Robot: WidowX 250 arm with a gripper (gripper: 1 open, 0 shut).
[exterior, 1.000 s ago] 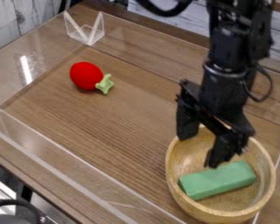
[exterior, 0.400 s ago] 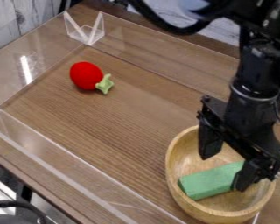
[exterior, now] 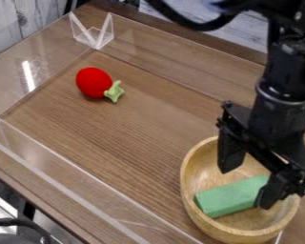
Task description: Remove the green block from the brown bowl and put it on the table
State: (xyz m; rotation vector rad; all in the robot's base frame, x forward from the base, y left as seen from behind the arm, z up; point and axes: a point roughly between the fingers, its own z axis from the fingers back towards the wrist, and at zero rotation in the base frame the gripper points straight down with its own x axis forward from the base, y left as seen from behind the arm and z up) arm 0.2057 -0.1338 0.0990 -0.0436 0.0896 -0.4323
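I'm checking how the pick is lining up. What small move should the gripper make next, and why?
Probably lower straight down and close on the green block. The gripper hangs open, pointing down over the brown bowl, with its fingers on either side of the block's right end. The block lies flat inside the bowl, not yet held, so nothing can reach the table.

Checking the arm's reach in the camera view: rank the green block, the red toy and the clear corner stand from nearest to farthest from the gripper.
From the gripper:
1. Green block, in the bowl directly beneath it.
2. Red toy, left, mid-table.
3. Clear corner stand, far back left.
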